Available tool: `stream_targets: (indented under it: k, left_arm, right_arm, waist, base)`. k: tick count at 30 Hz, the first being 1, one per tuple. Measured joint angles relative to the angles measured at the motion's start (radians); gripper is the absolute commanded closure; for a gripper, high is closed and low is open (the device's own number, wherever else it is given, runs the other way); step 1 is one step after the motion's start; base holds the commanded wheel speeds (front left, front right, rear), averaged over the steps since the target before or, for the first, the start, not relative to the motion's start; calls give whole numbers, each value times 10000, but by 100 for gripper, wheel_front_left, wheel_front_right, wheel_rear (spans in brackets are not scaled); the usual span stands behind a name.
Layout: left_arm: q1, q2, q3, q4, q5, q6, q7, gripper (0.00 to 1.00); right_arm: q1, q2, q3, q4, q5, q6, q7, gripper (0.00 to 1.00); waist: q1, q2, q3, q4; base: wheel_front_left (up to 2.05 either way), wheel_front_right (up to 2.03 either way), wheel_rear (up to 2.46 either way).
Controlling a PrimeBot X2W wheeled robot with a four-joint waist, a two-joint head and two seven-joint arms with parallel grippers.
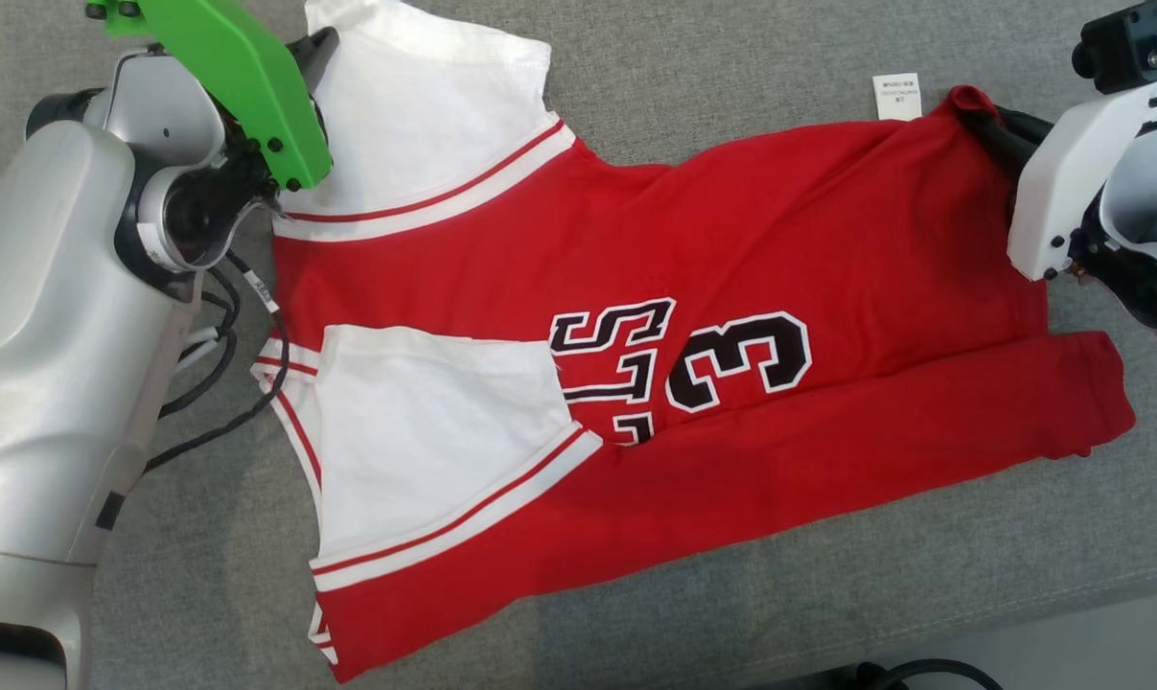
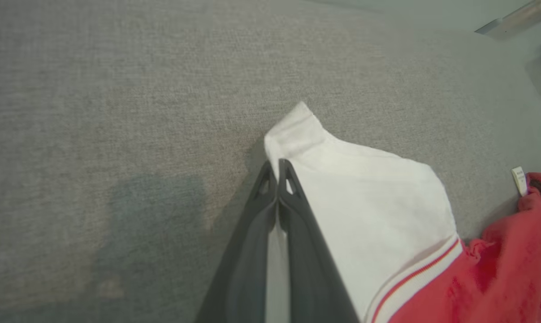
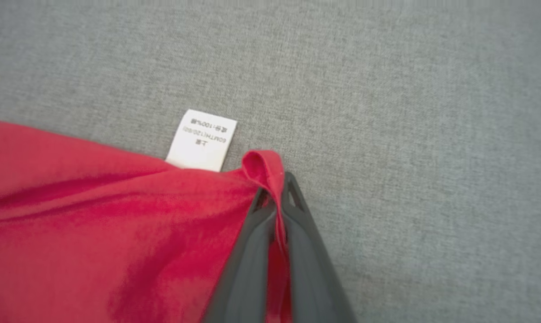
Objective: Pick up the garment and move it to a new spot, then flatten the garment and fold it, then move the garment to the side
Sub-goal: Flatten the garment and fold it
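Item: garment [image 1: 731, 240], a red jersey with white sleeves trimmed in red and white stripes. I see it lying spread on the grey fabric surface [image 1: 731, 77], stretched between my two arms.

Markings: a black numeral "3" [image 1: 739, 359] outlined in white, lying sideways in the head view. Beside it are matching block letters, an "S" legible, the rest partly under the lower white sleeve [image 1: 434, 431].

Care label [image 3: 202, 140]: white, at the red hem. I can read "100%"; the other print is too small.

Left gripper [image 2: 278, 168]: fingers pressed together on the far white sleeve's edge near its corner, white cloth pinched between them.

Right gripper [image 3: 277, 188]: fingers closed on a rolled fold of red hem just beside the care label.
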State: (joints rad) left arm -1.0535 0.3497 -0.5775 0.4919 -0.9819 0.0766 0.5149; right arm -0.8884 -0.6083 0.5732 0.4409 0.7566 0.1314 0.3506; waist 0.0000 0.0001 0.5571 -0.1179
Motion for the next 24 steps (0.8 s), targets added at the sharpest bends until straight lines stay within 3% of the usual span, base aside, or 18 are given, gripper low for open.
stream_targets:
  k: [14,19,24]
  left_arm:
    - [471,128,556,-859,-433,-240,-639,100]
    - [1302,360,587,-2125,-625,-222,-765,100]
    - [2729,667,502,-4245,-729,119,-796,100]
  right_arm:
    - [511,-1097,1064,-35,976,0,-1952,100]
    - [845,-1507,1613,-100,1246,0,-2805,100]
    - [1047,-1848,2226,-136,1348,0,-3655,100]
  waist:
    - [0,0,-792,361]
    - [0,0,-1152,526]
    - [-1,0,-1473,664]
  base:
    - [0,0,0]
    - [0,0,0]
    - [0,0,0]
